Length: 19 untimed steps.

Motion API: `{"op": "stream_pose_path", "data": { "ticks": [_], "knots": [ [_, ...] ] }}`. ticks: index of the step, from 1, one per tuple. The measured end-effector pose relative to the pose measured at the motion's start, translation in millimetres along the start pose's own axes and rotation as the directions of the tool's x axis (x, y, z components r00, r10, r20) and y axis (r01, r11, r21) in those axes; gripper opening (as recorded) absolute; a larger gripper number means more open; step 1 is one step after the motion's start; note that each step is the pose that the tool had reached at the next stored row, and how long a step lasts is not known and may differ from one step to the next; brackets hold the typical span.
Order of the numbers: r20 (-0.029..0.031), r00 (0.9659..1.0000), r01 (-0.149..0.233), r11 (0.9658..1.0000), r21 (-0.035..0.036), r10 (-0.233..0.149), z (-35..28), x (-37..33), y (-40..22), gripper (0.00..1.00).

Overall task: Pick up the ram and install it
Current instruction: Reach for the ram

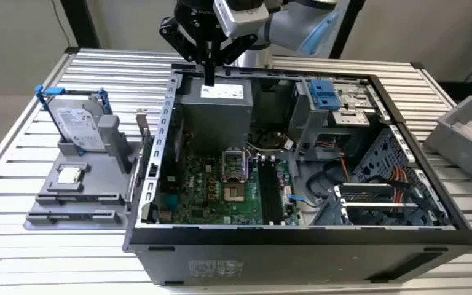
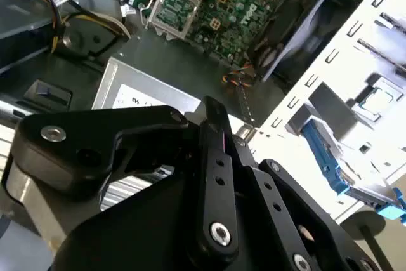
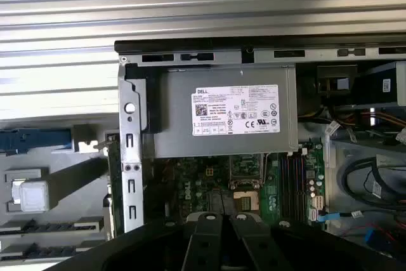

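Black claw [image 1: 209,78] hangs from the arm above the far edge of the open computer case [image 1: 302,236], directly over the grey power supply [image 1: 216,107] with its white label. In the exterior view the fingers come down to one thin tip. In both wrist views the finger links meet with hardly a gap [image 2: 212,103] [image 3: 222,217]. The claw is clenched, and nothing can be seen between its fingers.

An expansion card stands on edge in the grey fixture [image 1: 72,203], just outside the case wall on the exterior view's left. In the first wrist view it shows as a thin dark-green strip [image 3: 114,176] between the fixture and the perforated case wall. It is well apart from the claw and is not yet installed.

The same fixture holds the silver hard drive [image 1: 80,123], upright in a blue-tabbed bracket, and a small square silver chip [image 1: 69,175] lying flat below it.

Inside the case, the green motherboard [image 1: 199,196] lies flat. The processor socket [image 1: 233,163] sits near its middle, and the long black memory slots [image 1: 269,193] run beside the socket on the exterior view's right. Orange and black cables [image 1: 383,178] lie further to that side.

The case rests on a slatted metal counter [image 1: 23,246]. A grey bin [image 1: 457,138] stands at the exterior view's right edge.
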State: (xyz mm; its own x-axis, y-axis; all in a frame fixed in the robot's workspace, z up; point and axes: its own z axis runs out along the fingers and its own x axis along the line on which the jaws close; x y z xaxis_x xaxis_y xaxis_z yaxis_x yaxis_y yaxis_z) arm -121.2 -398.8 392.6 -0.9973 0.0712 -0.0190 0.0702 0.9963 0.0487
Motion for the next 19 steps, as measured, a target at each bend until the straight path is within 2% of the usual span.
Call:
{"op": "stream_pose_path", "data": {
  "ticks": [19],
  "knots": [
    [0.0001,1.0,0.0,1.0,-0.0001,0.0,0.0,0.1,0.0,0.0]
  ]
}}
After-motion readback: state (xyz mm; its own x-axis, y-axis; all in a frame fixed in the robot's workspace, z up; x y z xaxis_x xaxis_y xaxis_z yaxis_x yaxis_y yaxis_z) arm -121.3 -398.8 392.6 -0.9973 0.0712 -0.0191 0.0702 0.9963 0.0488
